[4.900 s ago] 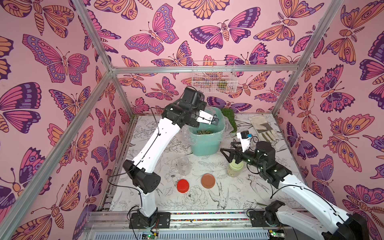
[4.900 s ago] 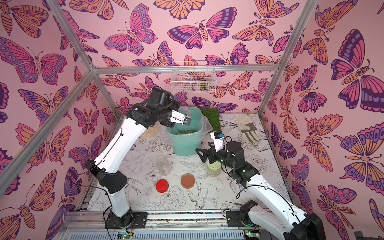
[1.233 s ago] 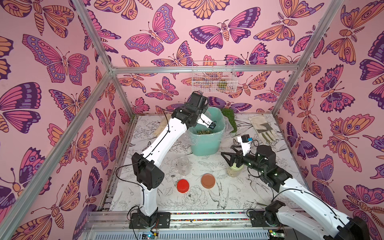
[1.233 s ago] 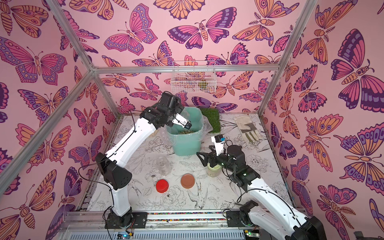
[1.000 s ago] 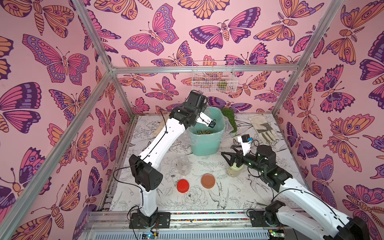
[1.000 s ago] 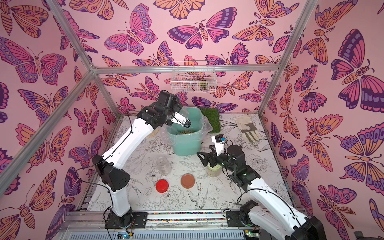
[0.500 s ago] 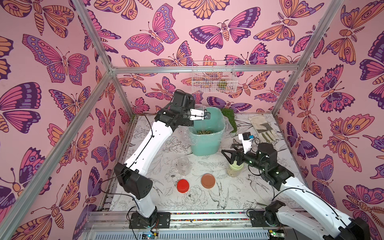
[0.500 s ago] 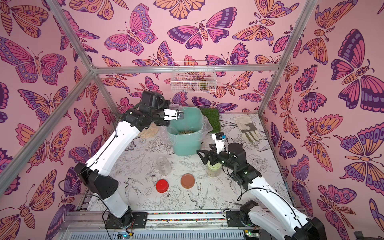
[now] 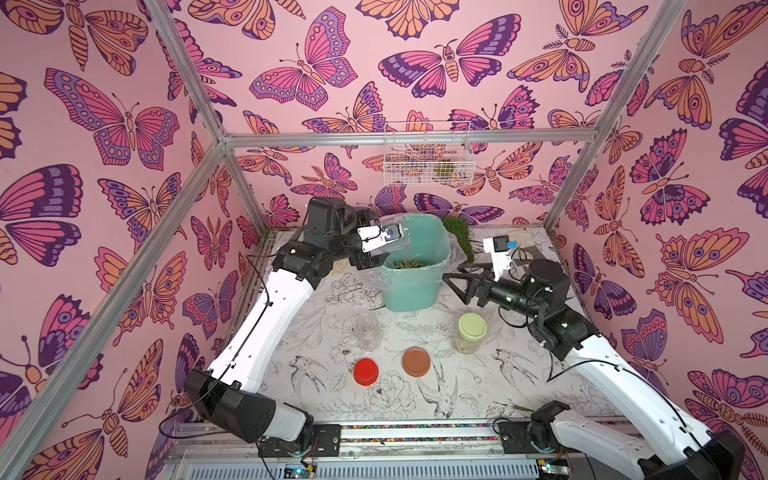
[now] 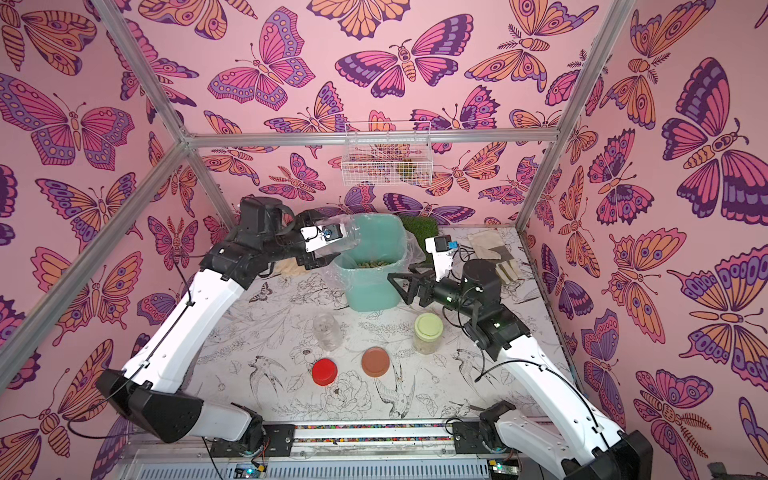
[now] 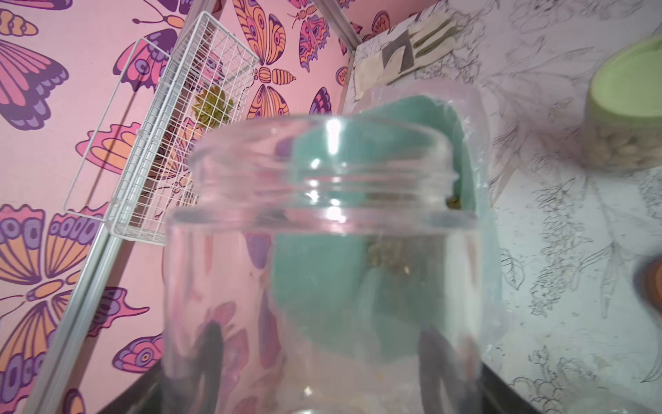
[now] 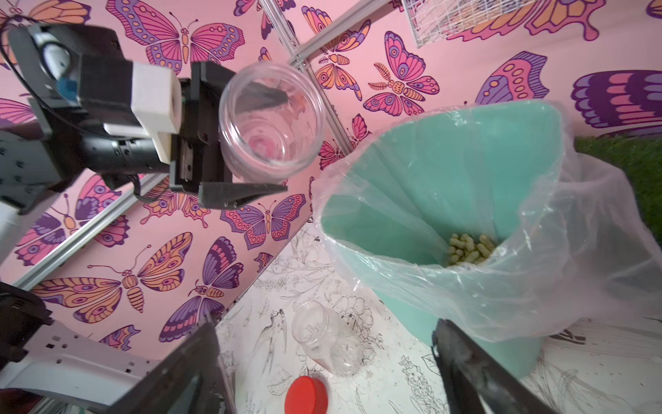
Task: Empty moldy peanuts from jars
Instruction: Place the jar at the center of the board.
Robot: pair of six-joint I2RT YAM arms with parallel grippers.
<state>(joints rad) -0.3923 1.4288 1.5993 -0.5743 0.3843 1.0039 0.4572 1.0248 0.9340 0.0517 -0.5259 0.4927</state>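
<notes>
Printed table (image 9: 478,386) carries everything, landmark is the teal bin (image 9: 415,291) with a clear plastic liner, standing at the back middle. Left arm (image 9: 266,328) reaches up to the bin's rim on the robot's left side. Right arm (image 9: 602,365) reaches in high on the bin's other side. White wire basket (image 9: 426,153) hangs on the wall above and behind the bin. Green grass tuft (image 9: 459,235) sits just behind the bin, and the gloves (image 10: 490,249) lie further toward the robot's right of it. Left gripper (image 12: 286,141) is partly closed, with a jaw on each side of a clear lidless jar (image 12: 272,122). That jar is held off the table, roughly on its side, mouth turned toward the bin, just beside the rim, and looks empty. Right gripper (image 9: 455,286) has its jaws spread wide with nothing between them, close to the bin's wall, touching not clear. Green-lidded jar (image 9: 471,332) stands upright in front of the bin on the robot's right, lid on, beige nuggets inside. A second lidless jar (image 9: 367,330) stands in front of the bin on the robot's left and looks about empty. Brown lid (image 9: 417,362) and red lid (image 9: 366,371) lie flat further in front of the bin, near each other and apart from the jars. Moldy peanuts (image 12: 469,249), olive-green, are piled at the bottom inside the bin.
</notes>
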